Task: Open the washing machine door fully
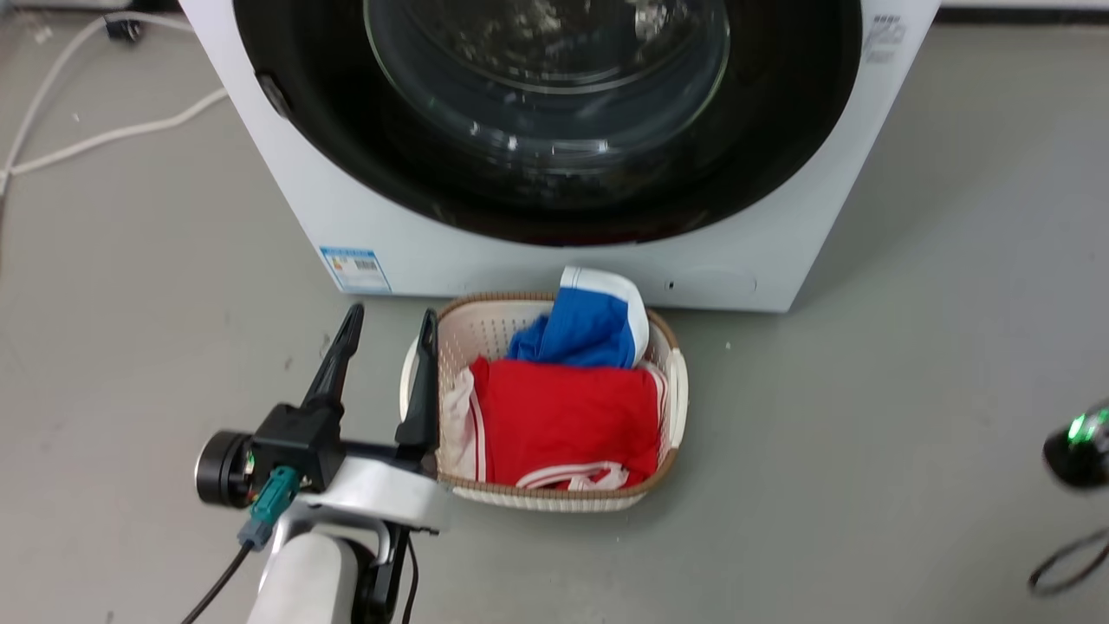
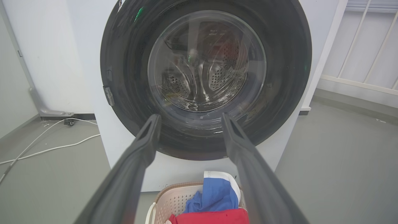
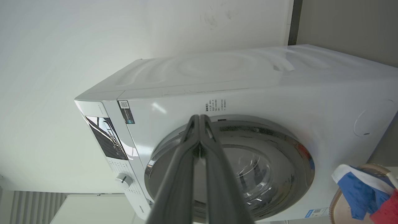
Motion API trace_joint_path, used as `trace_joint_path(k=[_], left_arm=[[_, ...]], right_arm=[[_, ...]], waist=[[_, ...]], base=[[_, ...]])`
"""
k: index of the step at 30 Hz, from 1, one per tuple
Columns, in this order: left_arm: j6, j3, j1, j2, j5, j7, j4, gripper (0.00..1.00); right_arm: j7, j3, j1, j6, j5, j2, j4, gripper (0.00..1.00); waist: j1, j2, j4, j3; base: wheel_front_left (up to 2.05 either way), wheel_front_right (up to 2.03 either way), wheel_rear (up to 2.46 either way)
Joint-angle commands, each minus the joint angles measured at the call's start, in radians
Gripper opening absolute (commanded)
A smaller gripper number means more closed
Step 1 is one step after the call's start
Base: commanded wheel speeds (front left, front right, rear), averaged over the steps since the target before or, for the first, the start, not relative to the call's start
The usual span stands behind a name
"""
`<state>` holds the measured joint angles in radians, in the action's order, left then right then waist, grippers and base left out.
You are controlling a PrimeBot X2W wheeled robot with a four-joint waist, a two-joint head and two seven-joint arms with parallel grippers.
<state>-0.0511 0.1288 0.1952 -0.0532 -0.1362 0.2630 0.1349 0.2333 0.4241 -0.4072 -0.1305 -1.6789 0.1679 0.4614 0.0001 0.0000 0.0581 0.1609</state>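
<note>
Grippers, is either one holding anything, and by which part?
Nothing is held. The left gripper is open and empty; the right gripper is shut on nothing.

A smooth matt grey floor (image 1: 910,390) spreads across the room, evenly lit, with faint scuffs and no hard shadows. At the far left, thin white cables (image 1: 113,134) snake over it toward a plain white wall (image 2: 46,46), which meets the floor at a dark skirting strip (image 2: 67,117). A boxy white washing machine cabinet (image 1: 416,260) stands against that wall. To its right, a white railing of slim bars (image 2: 367,46) rises above a low white ledge. In the right wrist view the pale wall (image 3: 77,46) is softly lit, and a narrow dark strip (image 3: 292,21) divides it from a greyer surface.
</note>
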Motion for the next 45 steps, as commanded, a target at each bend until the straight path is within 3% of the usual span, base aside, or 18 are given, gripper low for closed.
trace_joint_path(k=[1, 4, 7, 8, 10, 15, 29, 45], left_arm=[[0.005, 0.007, 0.024, 0.001, 0.0, 0.003, -0.009, 1.0], [0.007, 0.015, 0.046, 0.002, -0.003, 0.003, -0.023, 1.0], [0.017, 0.046, 0.095, 0.003, -0.016, 0.002, -0.048, 1.0], [0.017, 0.046, 0.095, 0.003, -0.016, 0.002, -0.048, 1.0], [0.03, 0.066, 0.13, 0.002, -0.024, 0.002, -0.065, 1.0], [0.044, 0.091, 0.167, 0.002, -0.024, 0.003, -0.082, 1.0], [0.062, 0.131, 0.206, 0.002, -0.02, 0.003, -0.114, 1.0], [0.067, 0.135, 0.224, 0.003, -0.007, 0.003, -0.108, 1.0]], right_arm=[[0.016, -0.003, -0.066, 0.0, -0.028, 0.029, 0.051, 0.0], [0.042, -0.015, -0.159, 0.0, -0.061, 0.076, 0.137, 0.0], [0.091, -0.087, -0.333, 0.0, -0.05, 0.179, 0.298, 0.0], [0.091, -0.087, -0.333, 0.0, -0.05, 0.179, 0.298, 0.0], [0.133, -0.147, -0.473, 0.0, -0.032, 0.238, 0.391, 0.0], [0.21, -0.254, -0.676, 0.0, 0.02, 0.278, 0.482, 0.0], [0.35, -0.463, -0.976, 0.0, 0.175, 0.245, 0.551, 0.0], [0.429, -0.545, -1.046, 0.0, 0.263, 0.178, 0.587, 0.0]], waist=[[-0.0001, 0.0, 0.001, 0.045], [-0.0001, 0.0, 0.006, 0.075], [-0.0001, 0.0, 0.025, 0.144], [-0.0001, 0.0, 0.025, 0.144], [-0.0001, 0.0, 0.032, 0.189], [-0.0001, 0.0, 0.042, 0.241], [-0.0001, 0.0, 0.071, 0.31], [-0.0001, 0.0, 0.055, 0.343]], base=[[0.0, 0.0, 0.0], [0.0, 0.0, 0.0], [0.0, 0.0, 0.0], [0.0, 0.0, 0.0], [0.0, 0.0, 0.0], [0.0, 0.0, 0.0], [0.0, 0.0, 0.0], [0.0, 0.0, 0.0]])
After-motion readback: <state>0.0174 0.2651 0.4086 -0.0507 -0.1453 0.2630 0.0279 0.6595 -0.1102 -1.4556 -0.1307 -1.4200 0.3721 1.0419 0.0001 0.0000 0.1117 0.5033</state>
